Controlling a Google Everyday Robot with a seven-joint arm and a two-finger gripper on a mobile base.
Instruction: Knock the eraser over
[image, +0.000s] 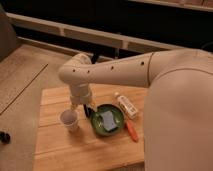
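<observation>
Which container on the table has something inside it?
The green bowl, not the white cup: a grey-blue block lies in it, while the cup looks empty. The pincer hangs between them.

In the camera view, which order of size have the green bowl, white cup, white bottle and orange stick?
Largest: green bowl
white cup and white bottle, too alike to rank
orange stick smallest
The pincer hangs between cup and bowl.

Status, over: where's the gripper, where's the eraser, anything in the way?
Gripper well above the table, between white cup and green bowl. Eraser looks to be the grey-blue block in the green bowl. Cup and bowl below on either side.
</observation>
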